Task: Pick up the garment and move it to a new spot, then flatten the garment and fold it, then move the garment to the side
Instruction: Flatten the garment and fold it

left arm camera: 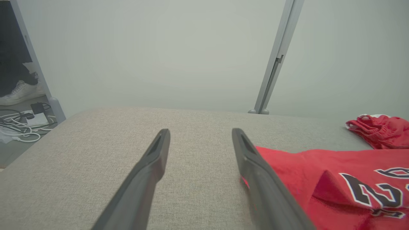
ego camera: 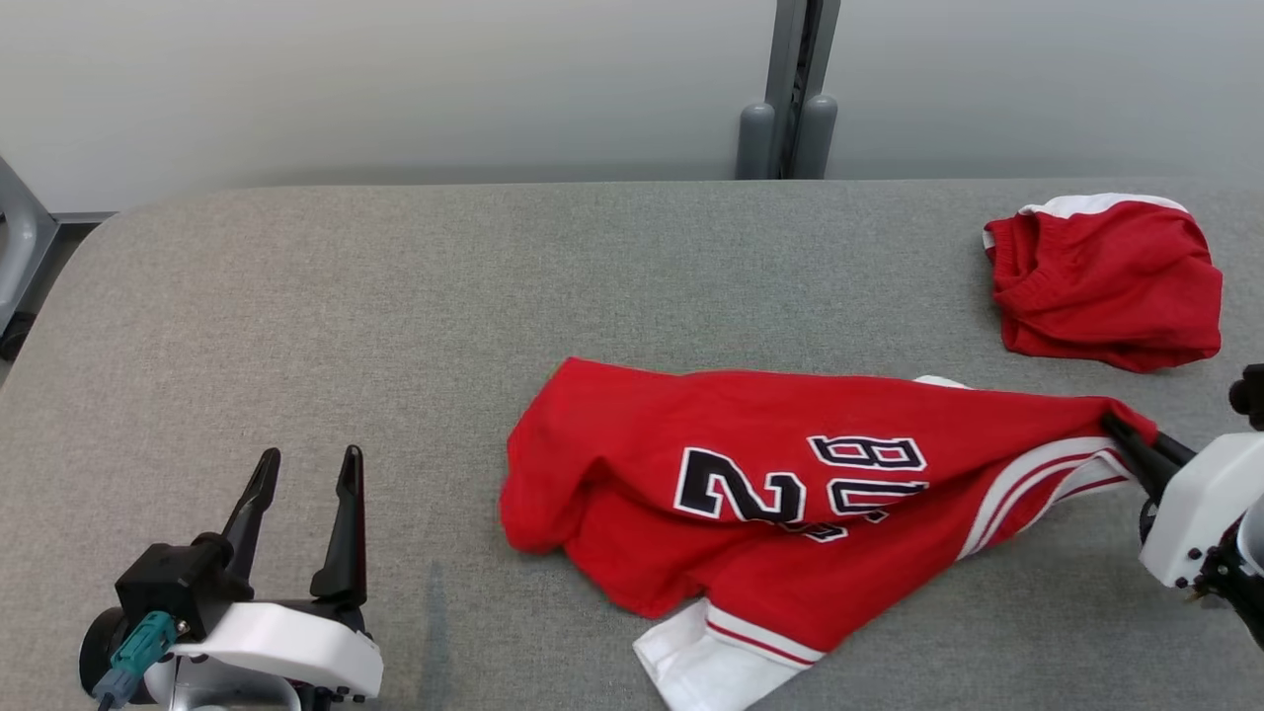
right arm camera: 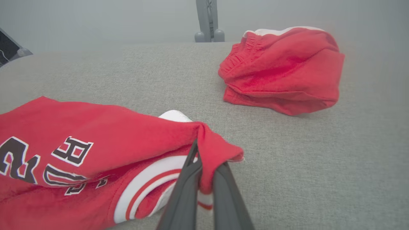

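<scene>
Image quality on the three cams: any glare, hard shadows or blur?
Head view: even soft light, no glare, jersey print crisp, only faint shadows on the table. Left wrist view: left tool soft up close, wall hazy. Right wrist view: right tool blurred at the bottom edge, jersey lettering legible, shorts in focus.

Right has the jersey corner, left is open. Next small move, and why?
Probably open the right gripper and let go of the jersey corner. The right gripper is shut on one corner only, the cloth lies crumpled, and the left jaws stand open clear of it; a fresh grip should help flatten it.
</scene>
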